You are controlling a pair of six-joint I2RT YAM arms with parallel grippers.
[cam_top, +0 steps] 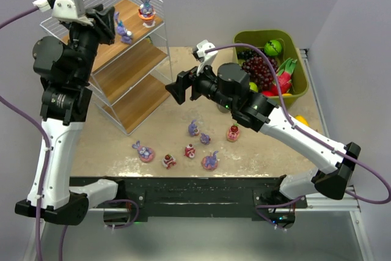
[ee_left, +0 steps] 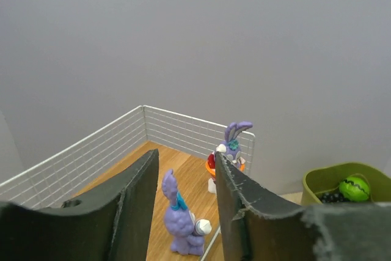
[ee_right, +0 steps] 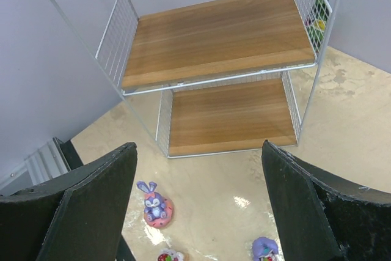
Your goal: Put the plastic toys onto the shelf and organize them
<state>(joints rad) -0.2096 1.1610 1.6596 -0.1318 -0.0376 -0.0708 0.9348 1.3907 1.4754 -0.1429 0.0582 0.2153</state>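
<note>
Nearest the arm bases, at 6 o'clock on the mottled beige table point(cam_top: 110, 142), seven loose plastic toys are lying in a scatter. A purple bunny on a pink round base point(cam_top: 145, 151) is sitting at the 9 o'clock end, with a red-and-white cake piece point(cam_top: 168, 161) near it. A second red cake piece point(cam_top: 190, 150) and a purple figure on a pink base point(cam_top: 210, 161) are sitting toward 3 o'clock. Just behind those, a bare purple bunny point(cam_top: 193, 128), a smaller purple figure point(cam_top: 205, 139) and a red-topped piece on a pink base point(cam_top: 233, 132) are standing in a loose row.

Above the scatter, the right arm's black fingers point(ee_right: 98, 200) are hanging spread wide, gripping nothing. They are pointing toward 9 o'clock at the three-tier white wire shelf with brown wooden boards point(cam_top: 131, 74), which is standing at 10 o'clock on the table.

Farther back, the left arm's black fingers point(ee_left: 137, 212) are hovering over the shelf's top board, parted moderately. A purple long-eared bunny point(ee_left: 181, 224) is standing upright on that board, showing in the gap between them and touching neither. Beyond it, toward 1 o'clock, a purple bunny on an orange-red base point(ee_left: 229, 154) is standing near the wire rail's corner.

At 2 o'clock, an olive-green plastic bin point(cam_top: 297, 59) is holding dark purple grapes point(cam_top: 259, 73), a green apple point(cam_top: 273, 47) and a pink dragon fruit point(cam_top: 285, 80).
</note>
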